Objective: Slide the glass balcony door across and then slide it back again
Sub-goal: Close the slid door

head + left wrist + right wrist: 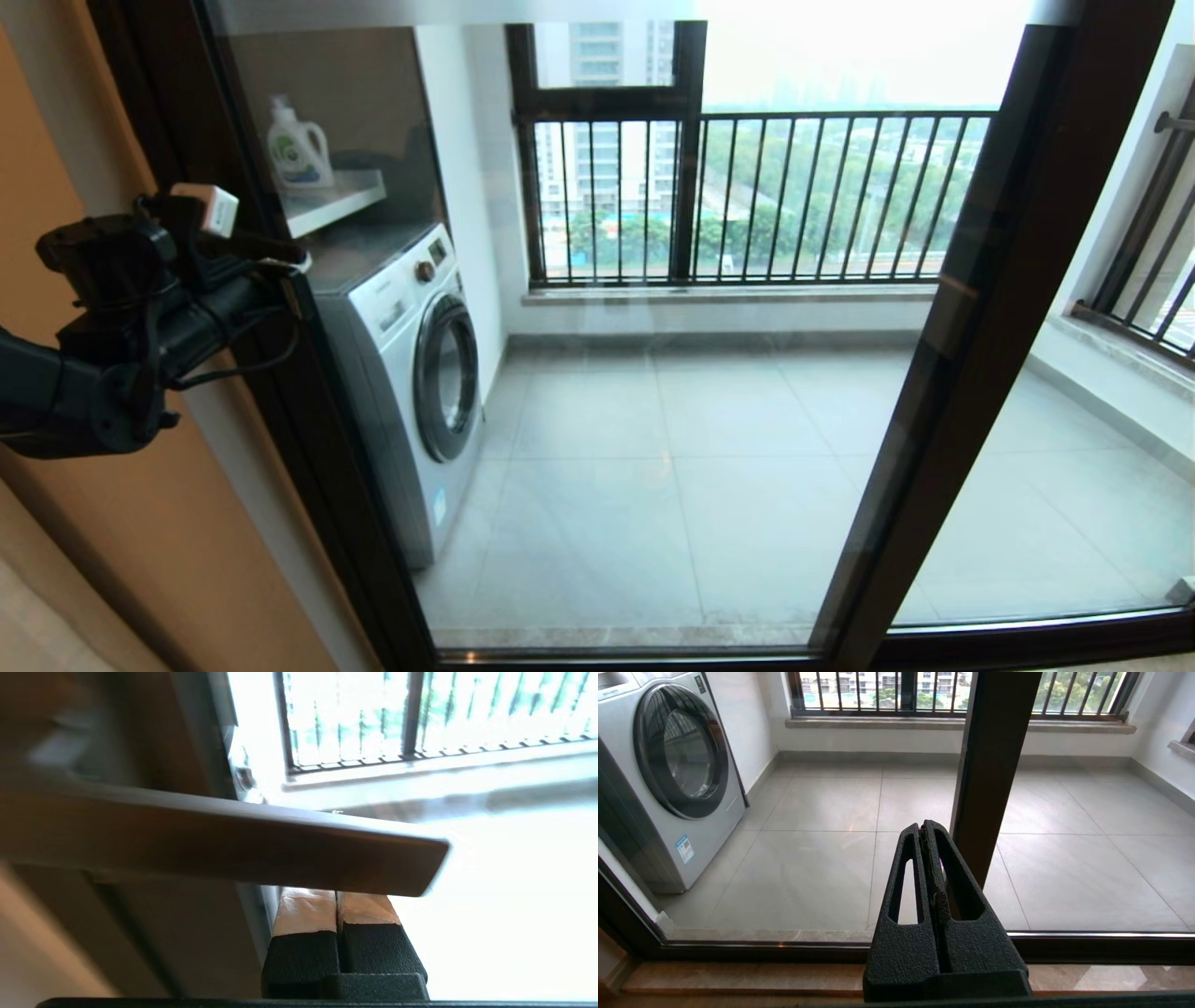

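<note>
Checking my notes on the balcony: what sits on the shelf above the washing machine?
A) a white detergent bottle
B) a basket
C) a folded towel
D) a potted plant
A: in the head view a white detergent bottle with a green label stands on the shelf over the washing machine.

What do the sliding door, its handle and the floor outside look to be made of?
The glass balcony door looks like clear glass, since the balcony shows straight through it, set in a dark brown frame, probably coated metal. Its handle, by the left gripper, is a flat brown bar with a satin sheen, likely metal too. The floor looks like large grey ceramic tiles, slightly glossy, with visible grout lines.
</note>
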